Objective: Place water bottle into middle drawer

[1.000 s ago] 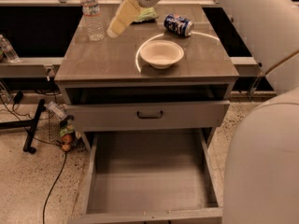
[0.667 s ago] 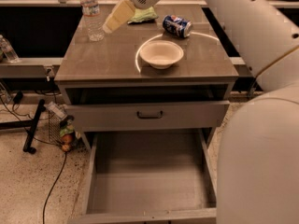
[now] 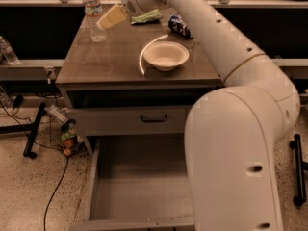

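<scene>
While the end effector (image 3: 111, 17), open or closed I cannot tell, hovers just beside the water bottle (image 3: 91, 6), a sideways nudge could topple it.

Water bottle (image 3: 94, 14) stood back-left on cabinet top (image 3: 106, 61), gripper (image 3: 102, 23) just right of it. Bowl (image 3: 166, 55) sat centre-right, soda can (image 3: 179, 25) behind it. Middle drawer (image 3: 139, 198) stood open below.

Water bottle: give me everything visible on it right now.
The water bottle is small, clear plastic, with a white cap and a pale label. It stands upright at the back left corner of the cabinet top. The gripper overlaps its mid-body in this view; whether they touch can't be confirmed.
</scene>
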Controlling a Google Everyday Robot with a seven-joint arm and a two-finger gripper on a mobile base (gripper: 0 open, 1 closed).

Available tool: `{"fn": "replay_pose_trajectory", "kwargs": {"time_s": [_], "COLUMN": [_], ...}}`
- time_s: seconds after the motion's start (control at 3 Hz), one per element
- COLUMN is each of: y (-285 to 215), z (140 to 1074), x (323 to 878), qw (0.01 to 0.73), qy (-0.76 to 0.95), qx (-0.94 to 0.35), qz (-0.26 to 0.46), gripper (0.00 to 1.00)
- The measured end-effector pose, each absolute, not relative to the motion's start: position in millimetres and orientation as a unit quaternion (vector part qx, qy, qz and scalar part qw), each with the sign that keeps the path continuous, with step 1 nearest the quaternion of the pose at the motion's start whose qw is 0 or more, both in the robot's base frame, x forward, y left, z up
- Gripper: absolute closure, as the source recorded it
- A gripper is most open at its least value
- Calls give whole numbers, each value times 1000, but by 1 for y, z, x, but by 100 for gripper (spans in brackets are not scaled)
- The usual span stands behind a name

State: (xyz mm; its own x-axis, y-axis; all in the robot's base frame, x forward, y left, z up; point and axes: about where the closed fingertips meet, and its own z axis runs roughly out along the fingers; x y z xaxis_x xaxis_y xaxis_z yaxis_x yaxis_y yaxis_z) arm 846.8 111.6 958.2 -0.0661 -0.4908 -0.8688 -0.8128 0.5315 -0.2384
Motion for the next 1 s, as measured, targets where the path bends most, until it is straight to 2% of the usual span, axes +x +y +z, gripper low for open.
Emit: {"fn": "replay_pose_trajectory", "kwargs": {"time_s": [0.33, 1.0], "y": [132, 159], "z": [943, 921], "x": [875, 898], "qw": [518, 514], "qy": [720, 731], "qx": [-426, -394], "qz": [179, 214], "gripper": [0, 0]}}
